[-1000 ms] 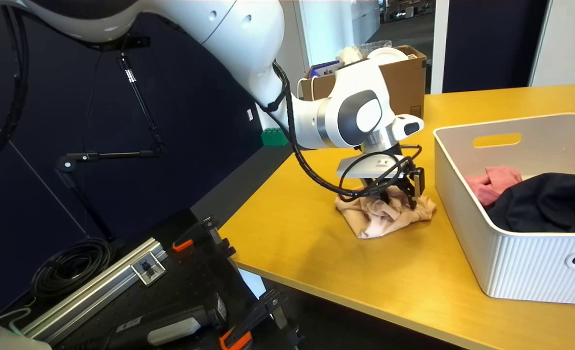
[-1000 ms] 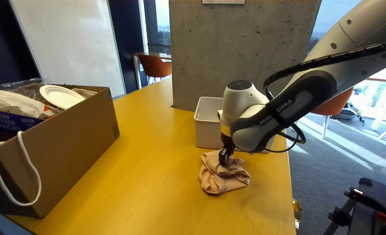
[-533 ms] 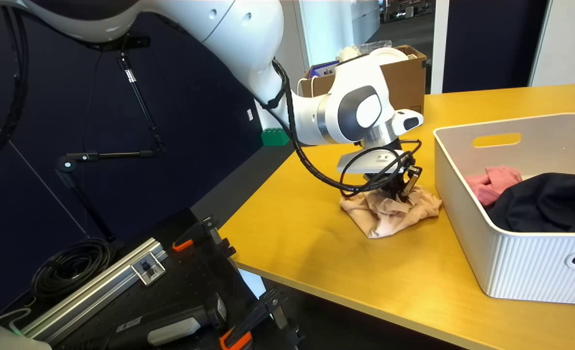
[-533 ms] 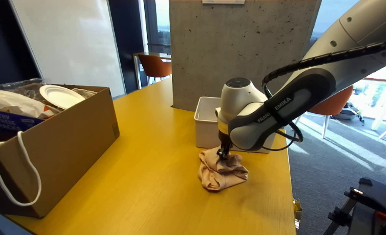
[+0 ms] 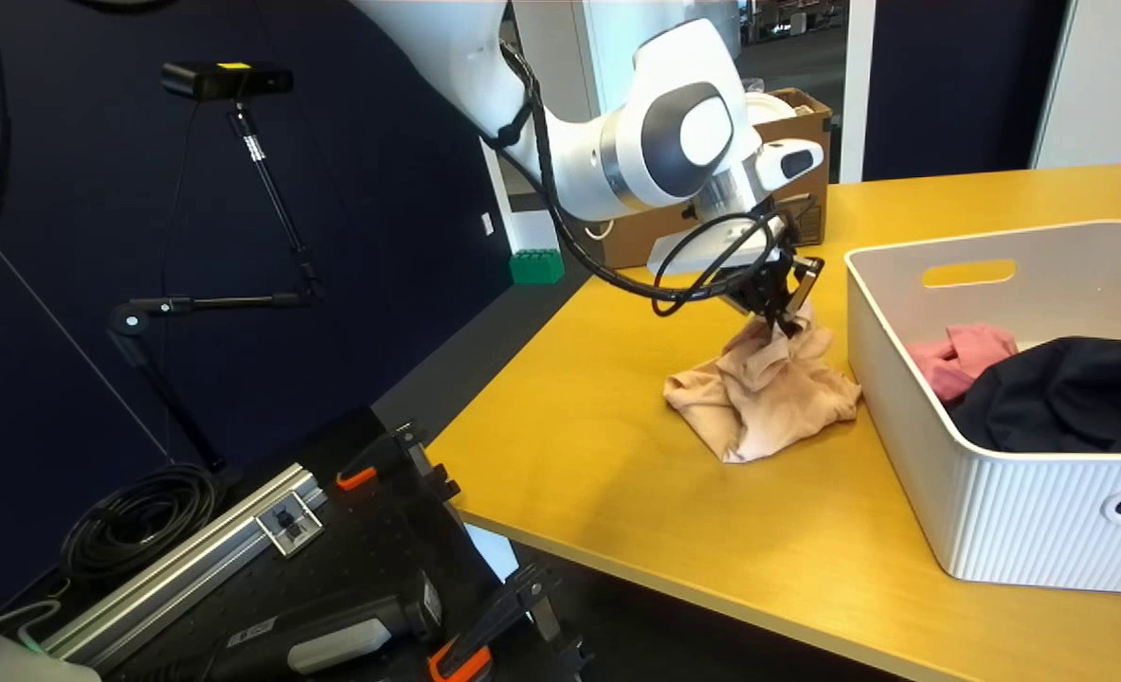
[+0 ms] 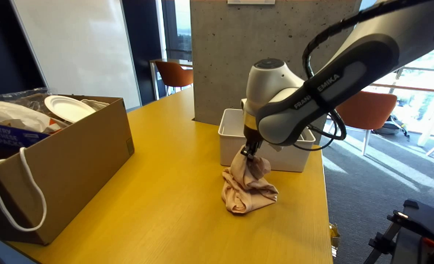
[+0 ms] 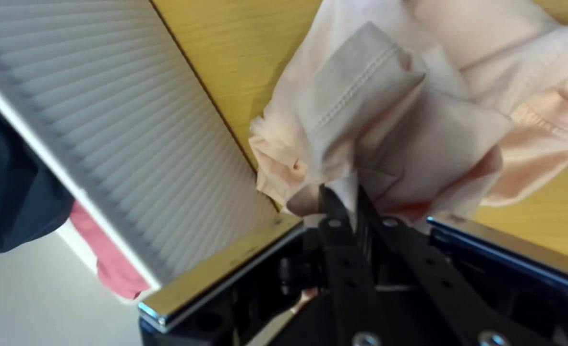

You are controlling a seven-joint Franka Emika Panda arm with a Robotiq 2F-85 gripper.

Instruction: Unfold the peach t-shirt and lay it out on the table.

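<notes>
The peach t-shirt (image 5: 773, 403) lies crumpled on the table (image 5: 598, 445), its upper part drawn up into a peak. At that peak my gripper (image 5: 786, 324) is shut on the fabric, a short way above the tabletop. The wrist view shows a pinched fold between the close-set fingers of the gripper (image 7: 346, 199), with a stitched hem flap just beyond. Most of the shirt (image 6: 249, 198) still rests on the wood in both exterior views. A small reddish patch shows among its folds in the wrist view; any chest print is otherwise hidden.
Close beside the shirt stands a white ribbed bin (image 5: 1043, 521) holding a pink-red garment (image 5: 960, 360) and a black garment (image 5: 1072, 398). A cardboard box (image 6: 92, 161) with plates and packaging sits on the table. Clamps (image 5: 484, 616) line a dark bench near the table's edge.
My gripper has closed on the shirt and risen. The fabric beneath it has been pulled up from a low heap into a peak, while the shirt's base stays nearly in place.
</notes>
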